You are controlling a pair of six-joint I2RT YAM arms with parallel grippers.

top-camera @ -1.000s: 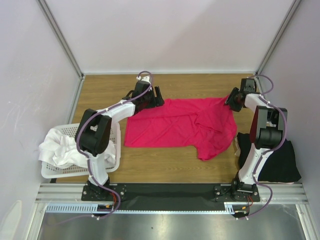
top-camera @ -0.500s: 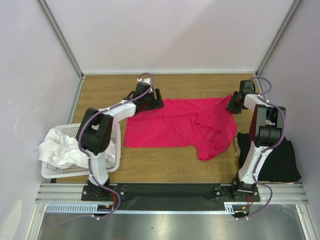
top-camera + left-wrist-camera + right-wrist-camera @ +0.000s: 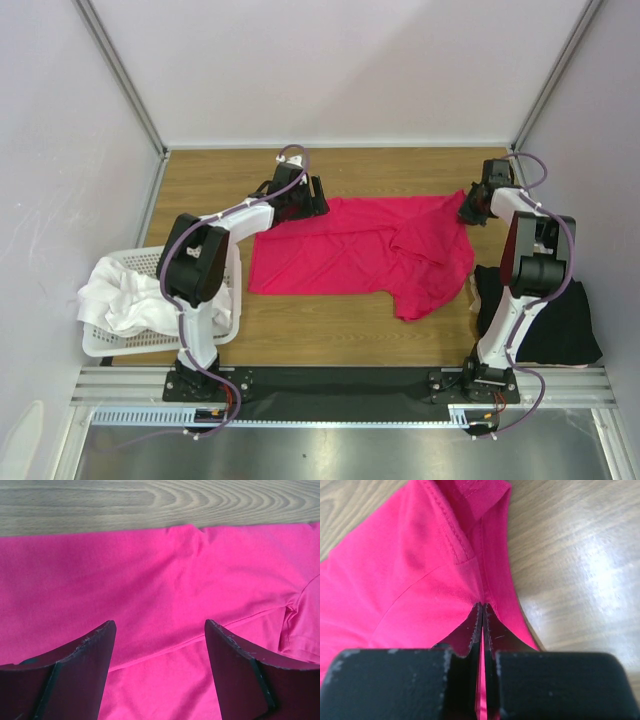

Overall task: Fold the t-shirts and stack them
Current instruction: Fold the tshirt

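Observation:
A crimson-pink t-shirt [image 3: 360,250] lies spread on the wooden table, rumpled on its right side. My left gripper [image 3: 318,198] hovers open over the shirt's far left edge, and the pink t-shirt [image 3: 160,580] fills the gap between the fingers [image 3: 90,655]. My right gripper [image 3: 470,212] is at the shirt's far right corner, shut on a pinch of the pink t-shirt [image 3: 430,570] beside a hem. A black t-shirt [image 3: 545,320] lies near the right arm's base. White t-shirts [image 3: 125,295] are heaped in the basket.
A white perforated basket [image 3: 232,300] stands at the left, next to the left arm's base. Grey walls and metal posts enclose the table on three sides. Bare wood [image 3: 330,330] shows in front of the pink shirt.
My right gripper has closed on the pink shirt's corner and shifted slightly right. The left gripper has stayed open in place.

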